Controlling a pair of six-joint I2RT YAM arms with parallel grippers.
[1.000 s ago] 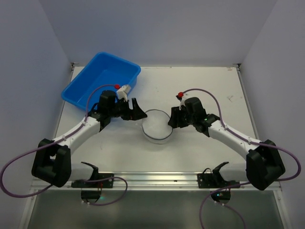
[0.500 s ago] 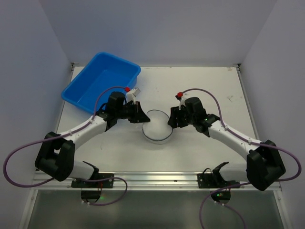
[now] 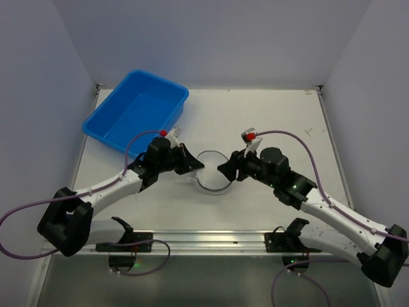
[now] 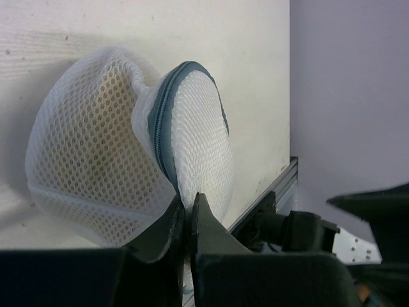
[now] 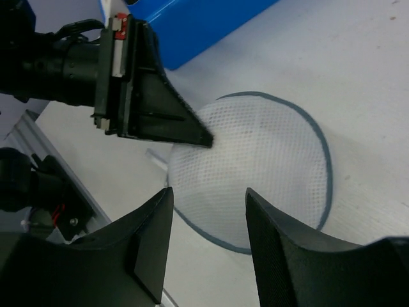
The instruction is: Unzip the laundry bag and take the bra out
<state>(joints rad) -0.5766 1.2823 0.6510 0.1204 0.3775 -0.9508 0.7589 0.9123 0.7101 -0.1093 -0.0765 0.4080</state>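
The laundry bag, a white mesh dome with a dark zipper band round its rim, lies on the table between the arms. The bra shows only as a yellowish tint through the mesh. My left gripper is shut, pinching the mesh at the bag's left edge beside the zipper band; the right wrist view shows its fingertips on the bag. My right gripper hangs open above the bag's right edge, apart from it and holding nothing. From above it sits at the bag's right edge.
A blue plastic tub stands at the back left, with its corner just beyond the left wrist. The metal rail runs along the table's near edge. Purple walls close in both sides.
My left gripper moved right to the bag's left edge and went from open to shut on the mesh. The right arm pulled back toward the near side, its gripper still by the bag.
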